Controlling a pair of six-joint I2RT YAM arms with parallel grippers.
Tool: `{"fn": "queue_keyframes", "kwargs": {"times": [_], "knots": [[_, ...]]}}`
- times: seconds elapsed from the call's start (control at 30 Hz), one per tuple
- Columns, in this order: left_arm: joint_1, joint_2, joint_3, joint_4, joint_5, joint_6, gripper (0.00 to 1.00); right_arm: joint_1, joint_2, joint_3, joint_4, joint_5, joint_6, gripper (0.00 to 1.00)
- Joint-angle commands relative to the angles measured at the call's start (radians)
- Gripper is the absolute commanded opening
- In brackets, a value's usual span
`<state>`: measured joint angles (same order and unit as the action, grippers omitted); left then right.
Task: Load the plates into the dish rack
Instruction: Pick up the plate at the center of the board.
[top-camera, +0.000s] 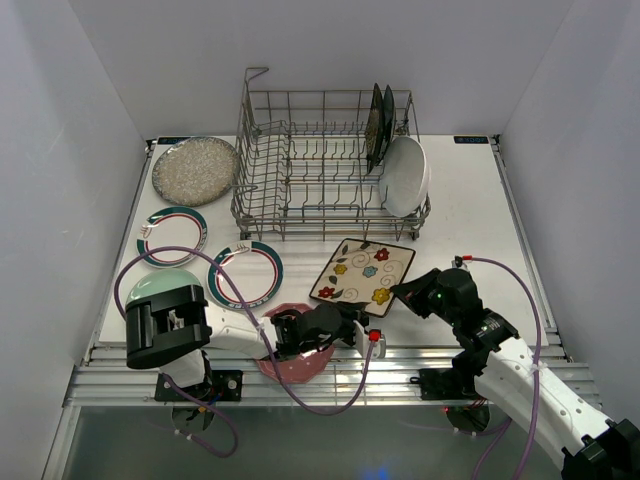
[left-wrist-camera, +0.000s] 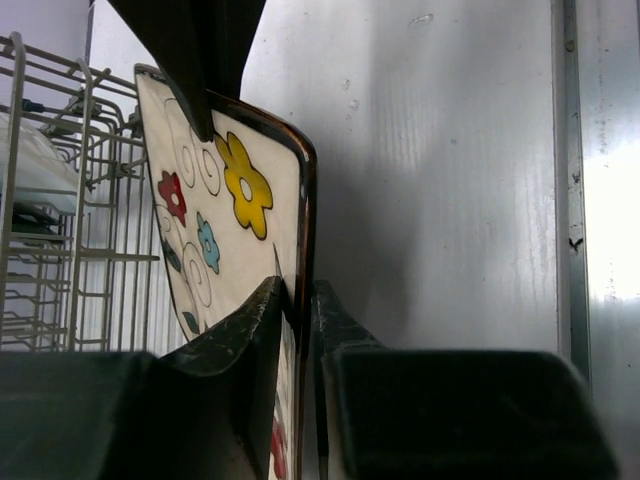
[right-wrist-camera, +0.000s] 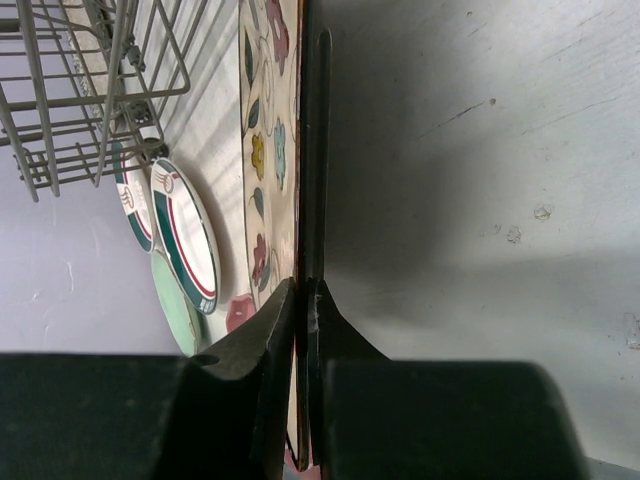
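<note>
Lifting the flower plate (top-camera: 362, 275) well needs both ends rising together; right pincer (right-wrist-camera: 303, 288) pinches it, left pincer (left-wrist-camera: 298, 290) probably too.

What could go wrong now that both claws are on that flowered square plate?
The left gripper and right gripper sit on only the thin rim of the cream floral plate, so it might slip or twist if they pull unevenly. Lifting could knock the pink plate lying under the left arm.

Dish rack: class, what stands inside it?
In the grey wire rack, right end: a white oval plate and dark plates, on edge. The white plate stands to the right of the dark plates.
</note>
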<state>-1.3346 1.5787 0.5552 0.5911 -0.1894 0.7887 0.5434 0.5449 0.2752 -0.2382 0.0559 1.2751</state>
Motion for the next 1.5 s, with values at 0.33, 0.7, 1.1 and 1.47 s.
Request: {"fn": "queue_keyframes", "kwargs": {"times": [0.33,0.7,1.1,1.47], "knots": [[-0.028,-0.025,-0.021,0.009,-0.016,0.015,0.0,-0.002,-0.036,0.044,0.172,-0.027,0.063,0.08],[-0.038,-0.063,-0.026,0.01,-0.038,0.012,0.0,-0.002,-0.056,0.021,0.178,-0.005,0.084,0.26],[-0.041,-0.085,-0.028,0.013,-0.045,0.004,0.0,-0.002,-0.071,-0.019,0.267,-0.002,0.063,0.53],[-0.041,-0.103,-0.017,0.012,-0.062,-0.019,0.0,-0.002,-0.088,0.004,0.24,0.022,0.035,0.78]]}}
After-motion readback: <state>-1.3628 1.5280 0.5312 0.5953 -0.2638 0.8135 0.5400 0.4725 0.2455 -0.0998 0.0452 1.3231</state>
